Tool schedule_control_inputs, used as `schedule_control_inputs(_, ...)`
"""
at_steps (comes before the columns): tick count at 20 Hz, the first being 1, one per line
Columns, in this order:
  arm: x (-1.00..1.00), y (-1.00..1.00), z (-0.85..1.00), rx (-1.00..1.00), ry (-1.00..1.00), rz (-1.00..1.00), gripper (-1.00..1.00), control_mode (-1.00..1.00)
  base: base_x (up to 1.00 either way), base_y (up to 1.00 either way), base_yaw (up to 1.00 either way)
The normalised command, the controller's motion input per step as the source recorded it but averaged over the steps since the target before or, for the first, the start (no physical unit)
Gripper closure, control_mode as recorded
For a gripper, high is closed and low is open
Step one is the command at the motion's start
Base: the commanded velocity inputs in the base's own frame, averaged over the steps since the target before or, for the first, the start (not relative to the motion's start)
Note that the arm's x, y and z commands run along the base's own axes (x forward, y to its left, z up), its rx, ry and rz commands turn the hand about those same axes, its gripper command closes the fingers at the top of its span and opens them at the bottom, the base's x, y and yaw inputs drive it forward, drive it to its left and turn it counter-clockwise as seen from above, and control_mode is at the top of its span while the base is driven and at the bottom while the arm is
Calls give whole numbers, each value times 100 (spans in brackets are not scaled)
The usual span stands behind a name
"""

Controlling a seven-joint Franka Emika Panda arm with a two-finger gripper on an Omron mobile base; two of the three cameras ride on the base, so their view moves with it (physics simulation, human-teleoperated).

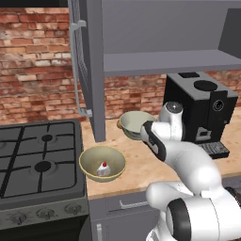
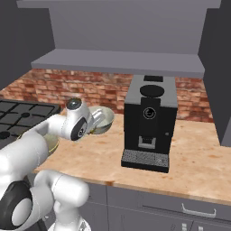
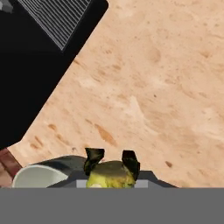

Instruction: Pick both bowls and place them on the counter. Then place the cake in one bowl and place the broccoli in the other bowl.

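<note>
The dull yellow-tan bowl (image 1: 102,162) stands on the counter (image 1: 141,164) next to the stove, and the white cake (image 1: 103,168) with its red top lies inside it. Behind my arm, farther back, sits the grey-green bowl (image 1: 136,123) (image 2: 103,118); its pale rim (image 3: 39,175) shows at the lower left of the hand view. My gripper (image 3: 112,161) hovers above the counter (image 3: 153,87) beside that bowl. It is shut on a small yellow-green lump, the broccoli (image 3: 109,176), which sits between the two fingertips.
A black coffee machine (image 1: 202,110) (image 2: 149,122) stands on the counter right of the bowls, its drip grille (image 3: 57,17) close to my hand. The black gas stove (image 1: 37,160) lies left. A small brown lump (image 1: 118,124) rests by the grey-green bowl. An open cabinet door (image 1: 84,66) hangs above.
</note>
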Motion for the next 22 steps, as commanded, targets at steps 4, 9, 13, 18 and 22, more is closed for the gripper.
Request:
schedule_control_inputs(4, 31, 0, 57, 2, -9, 0, 100, -100, 0, 0, 0)
schedule_control_inputs(9, 20, 0, 37, 0, -4, 0, 100, -100, 0, 0, 0)
schedule_control_inputs(13, 7, 3, 1, 0, 0, 0, 100, -100, 0, 0, 0)
schedule_control_inputs(18, 24, 12, -6, 0, 1, -1, 100, -100, 0, 0, 0)
schedule_control_inputs(22, 36, 16, -18, 0, 2, 0, 100, -100, 0, 0, 0)
